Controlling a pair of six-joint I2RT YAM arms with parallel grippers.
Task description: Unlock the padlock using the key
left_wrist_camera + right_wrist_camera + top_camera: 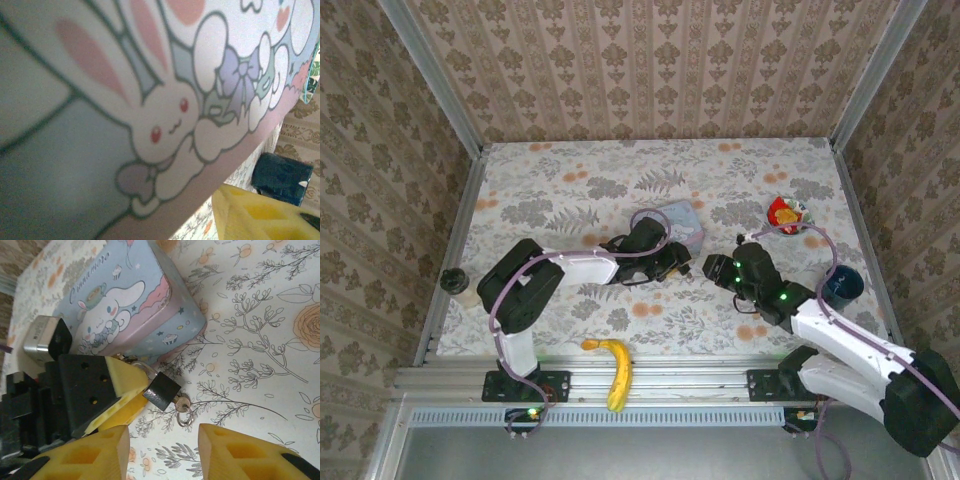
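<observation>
Looking down from the right wrist, we see the padlock [162, 390] at the tin's [125, 305] edge, its shackle at the tin's metal clasp. The key [183, 409], on its ring, touches the padlock's lower corner; we cannot tell whether it sits in the keyhole. The left gripper [144, 390] reaches in from the left, and its yellow fingertips converge on the padlock's side by the shackle. We cannot tell whether it clamps the padlock or merely touches it. The right gripper [164, 432] hovers with its jaws apart and nothing between them, the key just beyond the gap. To the padlock's right the printed table runs open. From above, both arms meet mid-table, well apart from the walls [640, 70]. A banana [611, 368] lies across the near edge, and a cup [842, 285] stands by the right edge.
</observation>
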